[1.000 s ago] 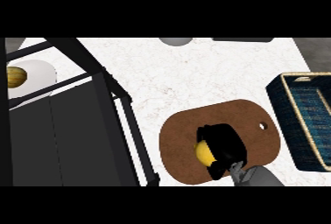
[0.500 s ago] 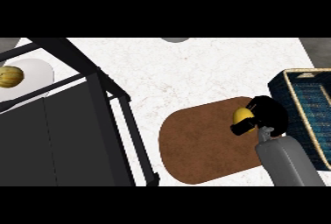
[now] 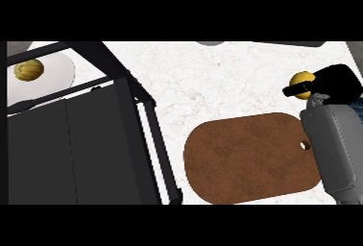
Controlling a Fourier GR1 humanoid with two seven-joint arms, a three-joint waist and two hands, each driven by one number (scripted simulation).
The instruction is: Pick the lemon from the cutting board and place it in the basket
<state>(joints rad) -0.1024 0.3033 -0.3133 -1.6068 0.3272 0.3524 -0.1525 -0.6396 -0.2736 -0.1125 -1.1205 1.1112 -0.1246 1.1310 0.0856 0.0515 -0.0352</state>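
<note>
Lemon [image 3: 302,83] is no longer on the cutting board [image 3: 248,161]. A moment ago it sat low on the brown board inside the hand; now it is up off the board, out over the white counter [image 3: 212,86] near the right side. That means the pick is done and you are on the carry part.

Go from left to right with me. At the far left you see a white plate [image 3: 55,79] with a small round yellow-brown thing [image 3: 29,70] on it. Leave that alone. Next is a big dark rack [image 3: 78,144] with black bars. It is well apart from your hand, so it should not get in the way. Then comes open white counter, and the bare brown board below it.

Your right hand [image 3: 333,82] is at the right side, fingers curled round the lemon, with only part of the yellow showing. The grey arm [image 3: 333,149] comes up along the right edge of the board.

You cannot really see the basket now; the hand and arm cover that right edge. I think you should keep moving right, slowly, and let go only when you can see the basket under the lemon.

Your left hand does not show.
</note>
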